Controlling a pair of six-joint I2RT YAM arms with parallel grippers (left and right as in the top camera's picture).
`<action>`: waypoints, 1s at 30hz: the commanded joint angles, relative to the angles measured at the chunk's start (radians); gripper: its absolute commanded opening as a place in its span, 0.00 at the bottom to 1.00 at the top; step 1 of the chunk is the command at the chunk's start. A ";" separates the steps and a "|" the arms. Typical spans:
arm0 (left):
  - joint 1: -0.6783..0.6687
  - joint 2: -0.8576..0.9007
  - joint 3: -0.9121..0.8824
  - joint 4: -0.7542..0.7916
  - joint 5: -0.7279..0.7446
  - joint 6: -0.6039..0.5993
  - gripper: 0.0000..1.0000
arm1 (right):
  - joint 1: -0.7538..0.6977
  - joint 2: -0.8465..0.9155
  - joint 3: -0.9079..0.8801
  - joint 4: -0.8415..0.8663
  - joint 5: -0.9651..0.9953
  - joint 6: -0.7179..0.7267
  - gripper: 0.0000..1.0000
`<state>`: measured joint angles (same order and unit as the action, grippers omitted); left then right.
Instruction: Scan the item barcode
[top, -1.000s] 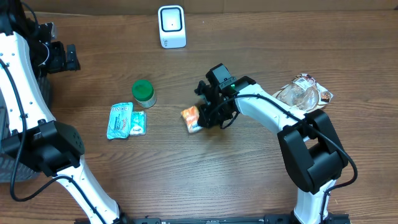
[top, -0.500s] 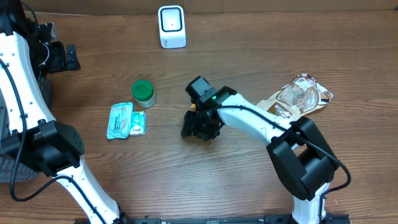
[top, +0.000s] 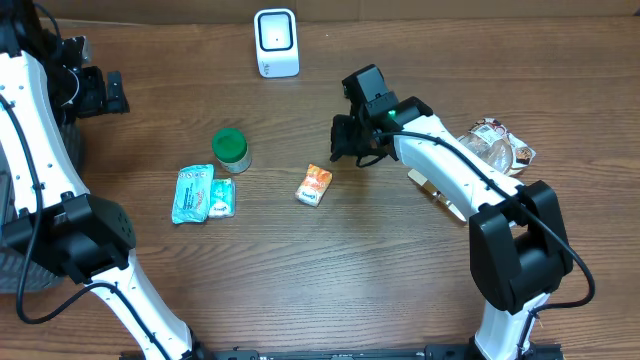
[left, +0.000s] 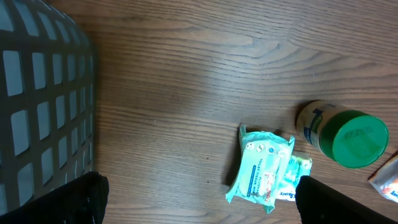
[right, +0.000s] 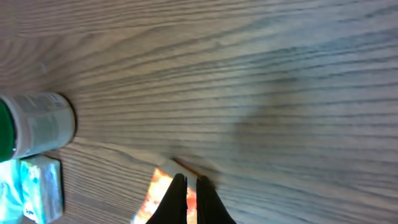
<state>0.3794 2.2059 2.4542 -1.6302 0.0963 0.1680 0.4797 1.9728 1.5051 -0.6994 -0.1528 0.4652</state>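
Over at the upper left of the overhead view, the left gripper (top: 112, 92) is holding its fingers spread wide, gripping nothing. Left of centre, two teal wipe packs (top: 193, 193) and a green-lidded jar (top: 231, 148) are sitting close together. At top centre, the white scanner (top: 276, 42) is sitting. Centrally, the orange packet (top: 315, 185) is lying flat on the table (top: 400, 280). Just up and right of it, the right gripper (right: 191, 182) is hovering, fingers pressed together, empty.

Bright, even light from above — soft shadows, right wrist view blurred.
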 joint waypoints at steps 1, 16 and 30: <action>-0.013 -0.016 0.019 0.001 0.005 0.008 0.99 | 0.026 0.049 -0.014 0.011 -0.009 0.033 0.04; -0.013 -0.016 0.019 0.001 0.005 0.008 1.00 | 0.042 0.116 -0.014 -0.110 -0.131 0.014 0.04; -0.013 -0.016 0.019 0.002 0.005 0.008 1.00 | 0.034 0.091 0.018 -0.430 -0.275 -0.213 0.04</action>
<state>0.3794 2.2059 2.4542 -1.6302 0.0963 0.1680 0.5198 2.0964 1.4906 -1.1366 -0.4076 0.3519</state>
